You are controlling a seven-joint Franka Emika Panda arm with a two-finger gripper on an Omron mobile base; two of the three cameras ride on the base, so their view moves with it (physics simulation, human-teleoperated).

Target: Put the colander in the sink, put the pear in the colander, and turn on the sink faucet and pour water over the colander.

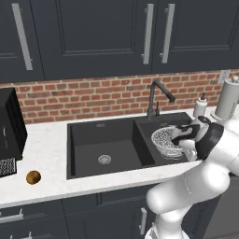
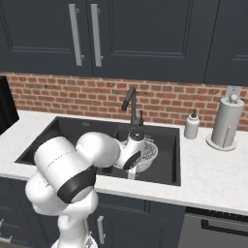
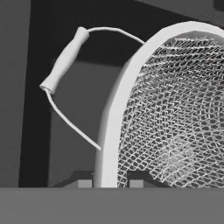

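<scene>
Hand view has the gripper (image 3: 111, 183) pinched tight on the smooth white rim of the colander (image 3: 175, 113) — fine silvery wire mesh, bowl-shaped, at the right of the frame. Its thin wire loop handle (image 3: 65, 61) points to the upper left. Left base view places it at centre right, over the smaller basin of the charcoal sink (image 1: 93, 140).

White Franka arm (image 1: 186, 186) with dark joints rises from the base, bends at the elbow and reaches forward and down, wrist tilted downward, its two-finger pincer (image 3: 111, 183) clamped tight on the rim of the round silvery-white wire-mesh colander (image 3: 175, 113).
</scene>
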